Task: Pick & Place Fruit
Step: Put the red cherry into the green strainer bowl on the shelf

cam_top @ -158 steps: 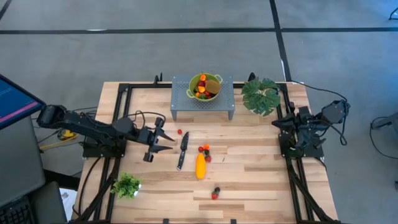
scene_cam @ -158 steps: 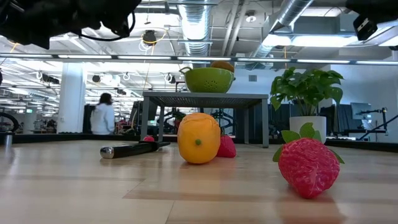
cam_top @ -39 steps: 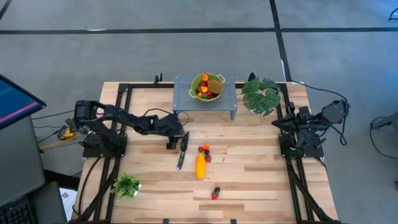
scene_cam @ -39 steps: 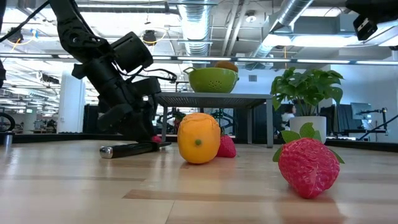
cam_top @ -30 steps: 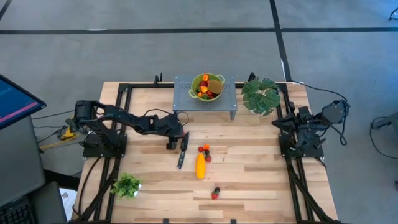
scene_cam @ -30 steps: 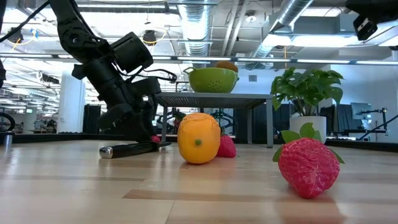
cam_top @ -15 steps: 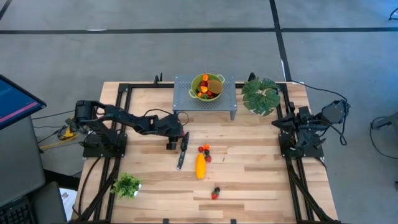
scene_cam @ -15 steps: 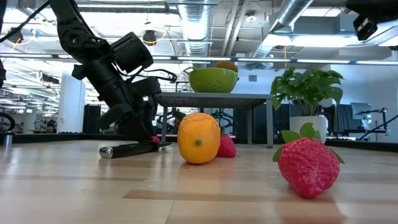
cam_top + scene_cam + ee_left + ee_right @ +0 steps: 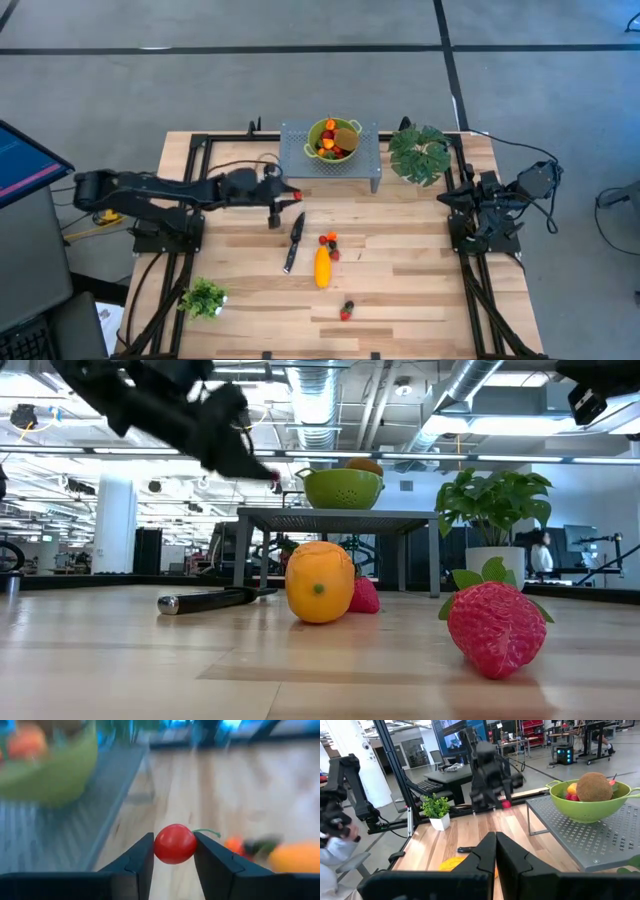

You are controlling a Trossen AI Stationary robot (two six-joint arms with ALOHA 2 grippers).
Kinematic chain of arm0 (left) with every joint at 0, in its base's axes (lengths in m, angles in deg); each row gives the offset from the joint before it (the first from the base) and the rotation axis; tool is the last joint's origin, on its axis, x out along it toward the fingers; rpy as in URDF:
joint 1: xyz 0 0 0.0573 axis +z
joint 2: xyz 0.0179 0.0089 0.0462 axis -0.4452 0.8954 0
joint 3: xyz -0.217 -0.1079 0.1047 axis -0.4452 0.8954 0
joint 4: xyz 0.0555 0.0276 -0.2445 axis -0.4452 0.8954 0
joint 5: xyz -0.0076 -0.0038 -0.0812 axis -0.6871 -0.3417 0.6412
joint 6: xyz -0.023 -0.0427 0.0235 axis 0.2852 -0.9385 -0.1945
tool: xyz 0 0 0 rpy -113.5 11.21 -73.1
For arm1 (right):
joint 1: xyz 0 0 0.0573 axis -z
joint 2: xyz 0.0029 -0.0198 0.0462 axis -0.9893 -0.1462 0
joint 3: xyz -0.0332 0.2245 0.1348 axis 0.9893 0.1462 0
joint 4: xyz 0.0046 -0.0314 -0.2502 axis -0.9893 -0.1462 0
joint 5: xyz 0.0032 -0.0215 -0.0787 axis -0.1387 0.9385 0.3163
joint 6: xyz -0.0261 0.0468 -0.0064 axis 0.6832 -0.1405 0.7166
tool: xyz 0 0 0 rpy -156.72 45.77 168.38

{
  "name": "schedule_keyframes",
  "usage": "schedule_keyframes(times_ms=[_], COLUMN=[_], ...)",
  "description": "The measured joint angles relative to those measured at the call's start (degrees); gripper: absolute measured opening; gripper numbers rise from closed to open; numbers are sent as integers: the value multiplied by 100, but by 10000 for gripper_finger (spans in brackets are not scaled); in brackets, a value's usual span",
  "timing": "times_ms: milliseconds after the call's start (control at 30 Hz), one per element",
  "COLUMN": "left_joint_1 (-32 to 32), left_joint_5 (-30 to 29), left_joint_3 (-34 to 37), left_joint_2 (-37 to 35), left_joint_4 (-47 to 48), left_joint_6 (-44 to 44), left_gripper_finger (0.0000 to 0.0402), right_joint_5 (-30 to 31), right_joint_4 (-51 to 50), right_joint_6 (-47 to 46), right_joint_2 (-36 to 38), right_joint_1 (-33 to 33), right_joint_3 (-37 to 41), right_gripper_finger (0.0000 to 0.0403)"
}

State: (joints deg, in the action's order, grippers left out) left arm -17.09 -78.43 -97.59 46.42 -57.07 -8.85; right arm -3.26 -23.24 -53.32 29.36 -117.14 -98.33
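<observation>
The left tool (image 9: 287, 195) hung clamped on one red cherry (image 9: 175, 843) beside the perforated stand's (image 9: 365, 160) edge. The right tool (image 9: 495, 851) stayed together at the table's (image 9: 420, 280) right edge. One knife (image 9: 293, 241) lay below.

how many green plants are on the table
2: a big leafy plant at the far right corner beside the grey stand, and a small plant near the front left edge. No others show in the high view.

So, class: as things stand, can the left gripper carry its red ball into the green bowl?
Probably yes: the left gripper, shut on the red ball, hangs beside the raised green bowl with nothing between them.
</observation>
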Motion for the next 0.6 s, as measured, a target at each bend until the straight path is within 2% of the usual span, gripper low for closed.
schedule_keyframes(times_ms=[133,233,433,600], left_joint_1=[-4,-4,55,298], left_joint_5=[540,696,443,220], left_joint_3=[2,0,-27,-584], left_joint_2=[-462,-558,-342,227], left_joint_4=[-833,-1696,-3188,-3322], left_joint_6=[-286,-470,-277,-78], left_gripper_finger=[119,121,118,120], right_joint_5=[-1,0,0,0], right_joint_4=[0,0,0,0], right_joint_6=[-2,-2,-2,-2], right_joint_2=[0,0,0,2], right_joint_1=[-2,-2,-1,-2], right_joint_3=[0,0,0,0], right_gripper_finger=[6,6,6,6])
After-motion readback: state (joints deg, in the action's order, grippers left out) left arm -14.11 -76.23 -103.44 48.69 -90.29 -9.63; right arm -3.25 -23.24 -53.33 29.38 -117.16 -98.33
